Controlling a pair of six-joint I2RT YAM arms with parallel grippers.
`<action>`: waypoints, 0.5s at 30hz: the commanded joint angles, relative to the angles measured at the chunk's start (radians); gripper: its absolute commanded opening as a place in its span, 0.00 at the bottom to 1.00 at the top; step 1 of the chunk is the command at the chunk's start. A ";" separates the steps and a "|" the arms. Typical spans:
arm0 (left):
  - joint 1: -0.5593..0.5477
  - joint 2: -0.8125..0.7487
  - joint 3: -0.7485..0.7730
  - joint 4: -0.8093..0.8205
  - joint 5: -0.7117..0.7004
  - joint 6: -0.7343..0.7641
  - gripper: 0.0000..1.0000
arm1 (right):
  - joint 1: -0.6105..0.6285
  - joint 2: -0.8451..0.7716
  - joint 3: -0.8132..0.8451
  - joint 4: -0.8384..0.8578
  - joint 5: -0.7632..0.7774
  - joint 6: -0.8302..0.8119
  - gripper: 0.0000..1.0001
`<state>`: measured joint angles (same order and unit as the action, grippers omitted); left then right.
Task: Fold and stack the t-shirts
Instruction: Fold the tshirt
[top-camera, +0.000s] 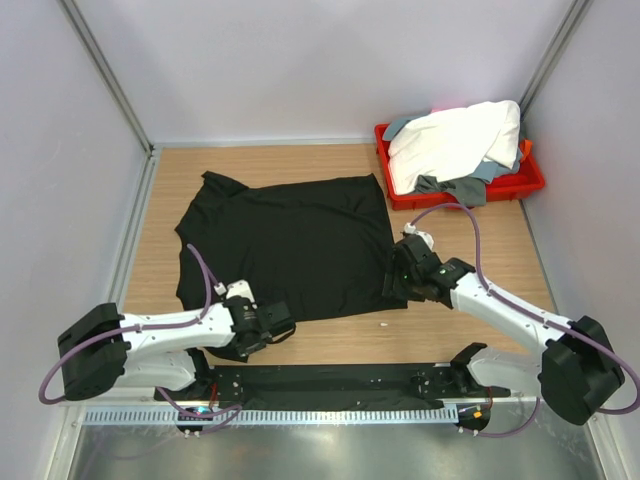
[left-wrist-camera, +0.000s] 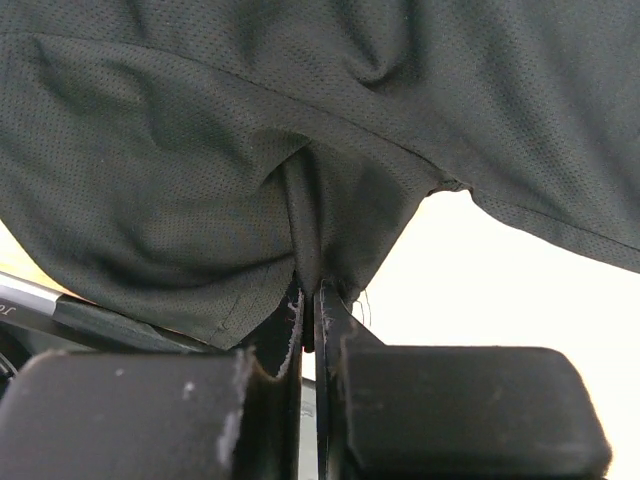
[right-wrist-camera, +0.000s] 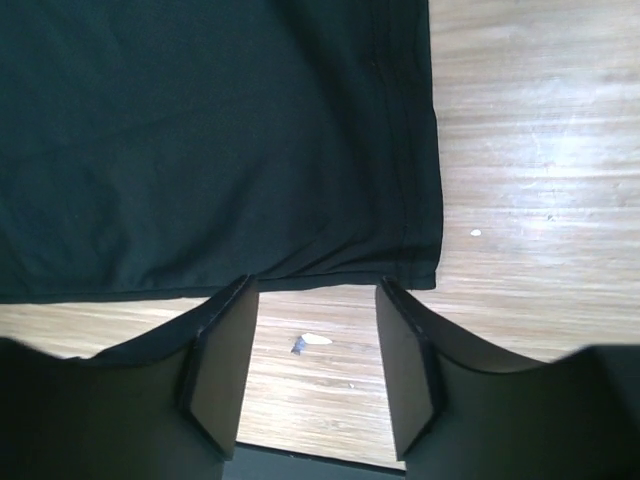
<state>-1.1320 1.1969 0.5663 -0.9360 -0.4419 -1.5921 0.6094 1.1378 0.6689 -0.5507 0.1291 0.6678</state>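
A black t-shirt (top-camera: 290, 240) lies spread flat on the wooden table. My left gripper (top-camera: 276, 328) is at its near left hem and shut on a pinch of the fabric. In the left wrist view the black t-shirt (left-wrist-camera: 200, 170) bunches into the closed left gripper (left-wrist-camera: 310, 296) and is lifted a little. My right gripper (top-camera: 398, 283) is at the shirt's near right corner. The right gripper (right-wrist-camera: 315, 292) stands open, its fingertips at the hem of the black t-shirt (right-wrist-camera: 200, 130), with bare wood between them. A white t-shirt (top-camera: 455, 138) and a grey t-shirt (top-camera: 445, 186) lie piled in the tray.
The red tray (top-camera: 530, 186) sits at the back right, next to the right wall. A small white scrap (right-wrist-camera: 318, 341) lies on the wood between the right fingers. A black rail (top-camera: 330, 385) runs along the near edge between the arm bases.
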 joint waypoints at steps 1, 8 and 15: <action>0.005 -0.011 0.024 -0.016 0.014 0.030 0.00 | -0.005 0.025 -0.028 0.060 -0.019 0.056 0.55; 0.006 -0.129 0.104 -0.147 -0.015 0.053 0.00 | -0.057 0.079 -0.055 0.078 -0.017 0.068 0.52; 0.005 -0.240 0.093 -0.204 -0.031 0.043 0.00 | -0.057 0.004 -0.090 -0.008 0.050 0.127 0.67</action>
<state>-1.1301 0.9939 0.6510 -1.0809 -0.4328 -1.5513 0.5522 1.1790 0.5995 -0.5316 0.1322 0.7464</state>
